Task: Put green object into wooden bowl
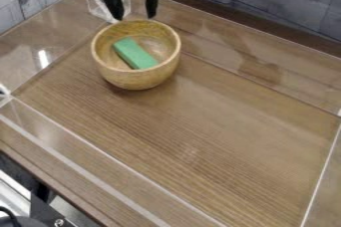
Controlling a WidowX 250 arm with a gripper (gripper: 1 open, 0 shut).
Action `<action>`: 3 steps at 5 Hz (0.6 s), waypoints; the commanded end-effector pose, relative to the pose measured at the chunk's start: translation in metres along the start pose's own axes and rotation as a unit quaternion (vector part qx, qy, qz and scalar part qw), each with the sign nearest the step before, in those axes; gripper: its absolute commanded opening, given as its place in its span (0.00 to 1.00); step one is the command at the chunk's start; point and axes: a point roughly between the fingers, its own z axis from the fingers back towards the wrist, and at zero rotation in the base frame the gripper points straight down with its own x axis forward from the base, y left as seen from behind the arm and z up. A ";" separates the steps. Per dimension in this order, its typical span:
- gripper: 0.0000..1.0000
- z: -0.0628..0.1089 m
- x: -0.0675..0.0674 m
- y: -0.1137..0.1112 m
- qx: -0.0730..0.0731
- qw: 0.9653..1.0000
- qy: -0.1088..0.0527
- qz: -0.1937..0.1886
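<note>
- Here, wooden table (200, 121) with clear low walls fills the view.
- Wooden bowl (136, 76) sits upper left on it.
- Gripper (131, 9), black, hangs just behind the bowl's far rim, fingers spread, holding nothing.
- Green object (131, 54) lies inside the bowl, tilted diagonally.

No legible text or markings

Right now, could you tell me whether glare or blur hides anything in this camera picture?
In the camera view, the clear walls around the wooden table catch pale glare, strongest at the left; the green block in the wooden bowl stays clear; the open gripper is dark and cropped at the top edge.
</note>
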 end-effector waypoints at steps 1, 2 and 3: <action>1.00 0.042 0.009 0.008 -0.004 0.999 -0.047 -0.017; 0.00 0.042 0.017 0.010 -0.005 0.999 -0.050 -0.020; 0.00 0.036 0.022 0.011 -0.002 0.998 -0.049 -0.027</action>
